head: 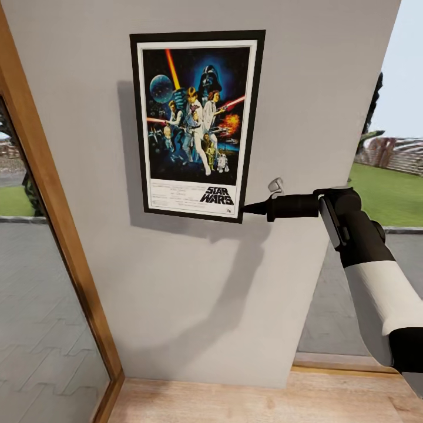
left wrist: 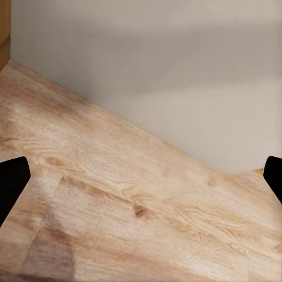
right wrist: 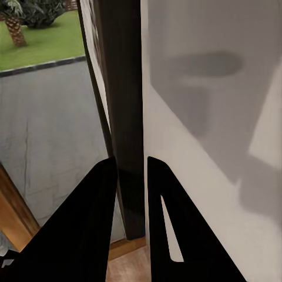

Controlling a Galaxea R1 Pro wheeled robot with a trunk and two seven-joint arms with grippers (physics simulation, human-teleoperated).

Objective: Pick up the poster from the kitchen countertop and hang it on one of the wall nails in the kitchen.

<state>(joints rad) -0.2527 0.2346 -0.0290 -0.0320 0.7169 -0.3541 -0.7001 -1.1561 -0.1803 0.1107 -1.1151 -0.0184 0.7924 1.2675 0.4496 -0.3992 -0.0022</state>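
- I count one poster (head: 197, 126), held in front of the grey wall (head: 194, 294), slightly tilted
- My right gripper (head: 247, 208) pinches the frame's lower right corner, at 4 o'clock of the poster; in the right wrist view both fingers (right wrist: 88, 223) clamp the dark frame edge (right wrist: 124, 106)
- My left gripper (left wrist: 141, 182) hangs above the wooden floor (left wrist: 129, 211), its two tips spread wide with nothing between them

My right gripper carries the poster (head: 197, 126), off the grey wall, above the wooden floor (head: 258, 402) and beside the wooden window frame (head: 56, 211).
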